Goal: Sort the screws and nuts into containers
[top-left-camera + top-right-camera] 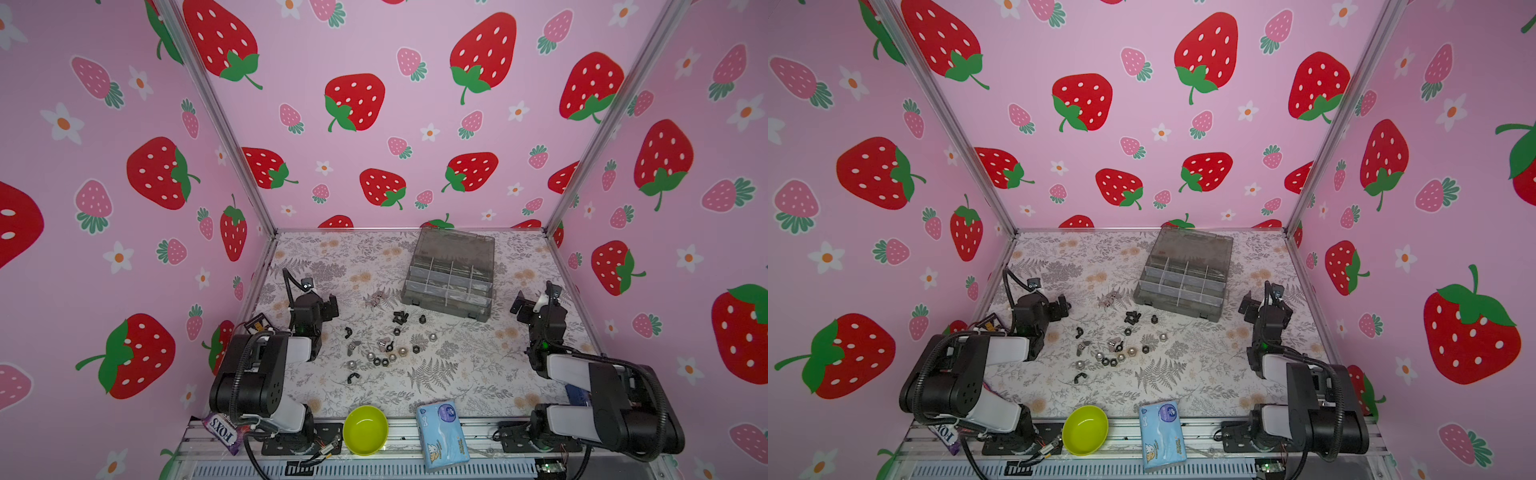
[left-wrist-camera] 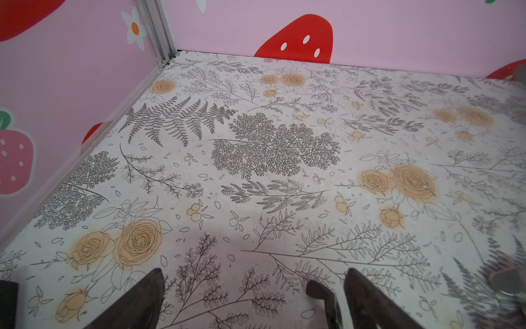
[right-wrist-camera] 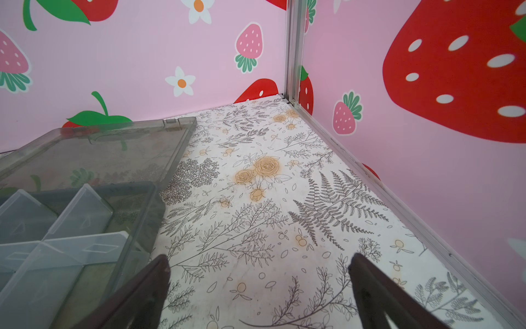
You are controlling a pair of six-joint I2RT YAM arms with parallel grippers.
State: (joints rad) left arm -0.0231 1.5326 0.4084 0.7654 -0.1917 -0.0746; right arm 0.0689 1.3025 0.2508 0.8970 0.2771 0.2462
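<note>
Wrist views, both jaws wide, over table [image 2: 284,225]

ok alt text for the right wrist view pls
Open right gripper hovering over a floral-print table, nothing between its dark fingers. The smoky-grey organizer box, lid open and visible compartments empty, sits beside one finger; pink strawberry walls behind.

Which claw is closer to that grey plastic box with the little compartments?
The right claw. It sits open just to the right of the grey box in both top views; the left claw is farther away, off its left side.
</note>
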